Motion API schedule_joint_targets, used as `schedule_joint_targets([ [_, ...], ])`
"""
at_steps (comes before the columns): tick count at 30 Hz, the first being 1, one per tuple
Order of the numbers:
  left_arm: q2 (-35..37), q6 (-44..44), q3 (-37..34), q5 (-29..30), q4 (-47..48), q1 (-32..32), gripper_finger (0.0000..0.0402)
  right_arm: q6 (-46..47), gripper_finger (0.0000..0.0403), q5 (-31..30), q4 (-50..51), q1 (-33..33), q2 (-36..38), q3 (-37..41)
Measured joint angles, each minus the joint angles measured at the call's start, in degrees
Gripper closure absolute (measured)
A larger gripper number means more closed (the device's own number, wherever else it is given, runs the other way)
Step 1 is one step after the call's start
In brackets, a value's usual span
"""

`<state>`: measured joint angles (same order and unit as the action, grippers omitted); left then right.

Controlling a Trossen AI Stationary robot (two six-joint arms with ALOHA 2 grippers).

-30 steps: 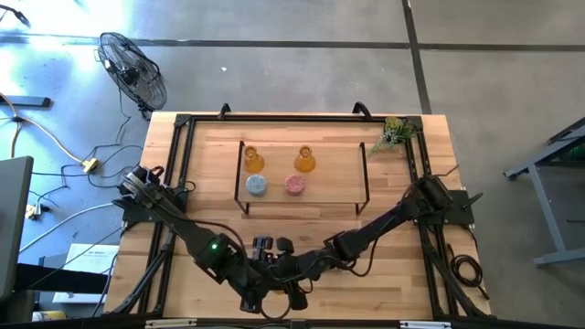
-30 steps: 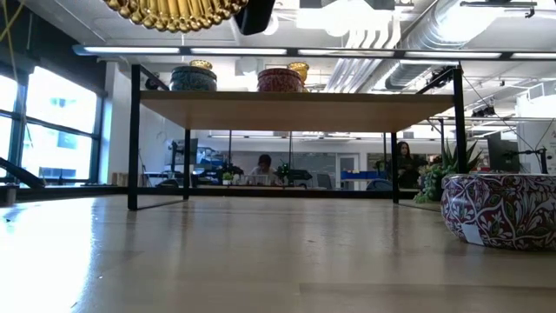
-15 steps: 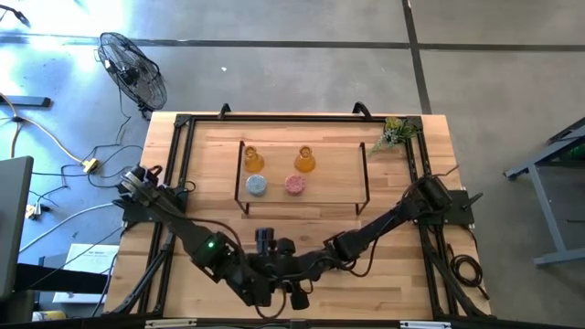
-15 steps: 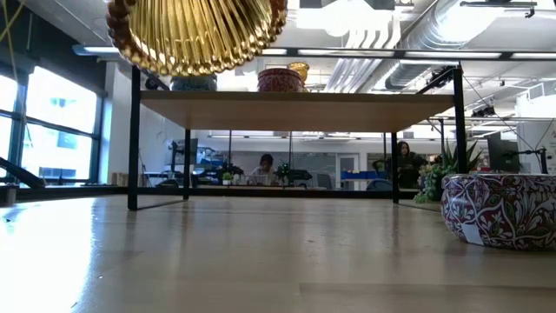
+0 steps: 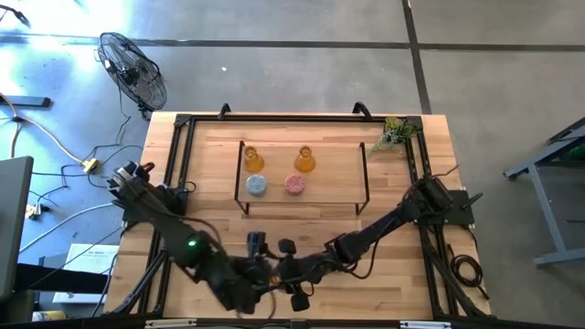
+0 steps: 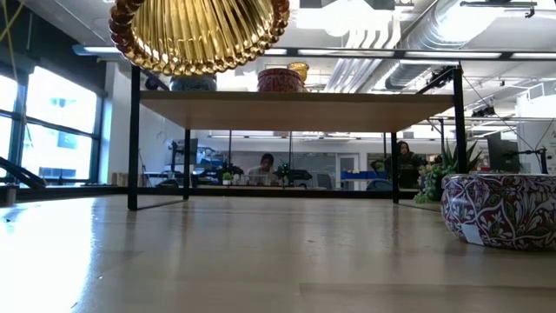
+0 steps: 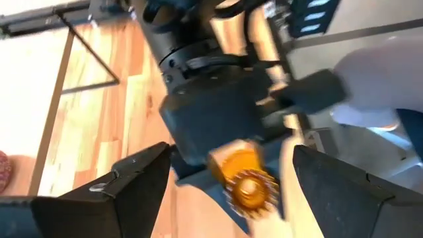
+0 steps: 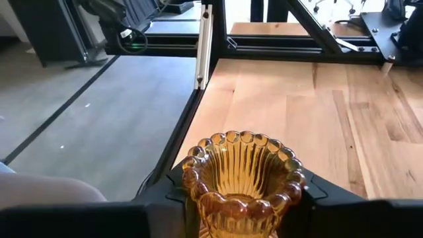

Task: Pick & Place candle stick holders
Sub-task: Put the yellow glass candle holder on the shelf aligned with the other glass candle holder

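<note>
An amber ribbed glass candle stick holder [image 8: 241, 175] with a beaded flared rim sits between the fingers of my right gripper [image 8: 241, 193], above the table's near edge. My left gripper [image 7: 231, 151] is open right in front of it, its fingers wide apart on either side, touching nothing. Two amber holders [image 5: 253, 160] [image 5: 304, 161], a blue one [image 5: 257, 185] and a pink one [image 5: 294, 185] stand on a small shelf [image 5: 361, 187]. A squat patterned holder [image 6: 499, 209] stands on its base on the table. My right gripper pinches the amber holder between its two fingers, on the ribbed sides just below the beaded rim [image 8: 198, 198]. The fingers reach in from the table's right, slanting slightly down. The holder is lifted clear, high above the table top [image 6: 200, 35].
The wire-legged shelf takes up the table's middle. A green plant sprig [image 5: 395, 134] lies at the far right corner. Both arms cross near the near edge [image 5: 274, 274]. A black frame [image 5: 178, 137] runs round the table.
My left gripper has opened, let go of the amber holder and drawn back up. My right gripper has kept its place with the holder in it. In the low view the holder now shows lower and fuller.
</note>
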<state>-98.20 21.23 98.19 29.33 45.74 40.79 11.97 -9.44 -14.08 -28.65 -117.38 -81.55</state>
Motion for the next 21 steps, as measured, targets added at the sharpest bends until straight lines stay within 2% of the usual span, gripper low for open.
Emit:
schedule_joint_targets([
  [5,2.89,0.0,-0.02,3.15,-0.55,5.59,0.0085,-0.53,0.0281,-0.63,0.24,-0.8,0.07,-0.03],
  [11,4.44,0.04,-0.13,11.13,-2.33,13.7,0.0085,-0.66,0.0281,-3.49,5.23,-2.42,2.4,-0.03],
  [18,4.47,6.55,-0.17,28.12,-2.21,20.38,0.0085,-2.16,0.0281,-12.99,13.14,-7.27,10.84,-0.03],
  [21,4.47,9.31,-0.22,34.94,-2.09,21.94,0.0085,-4.05,0.0281,-18.85,15.63,-10.74,15.75,-0.14],
])
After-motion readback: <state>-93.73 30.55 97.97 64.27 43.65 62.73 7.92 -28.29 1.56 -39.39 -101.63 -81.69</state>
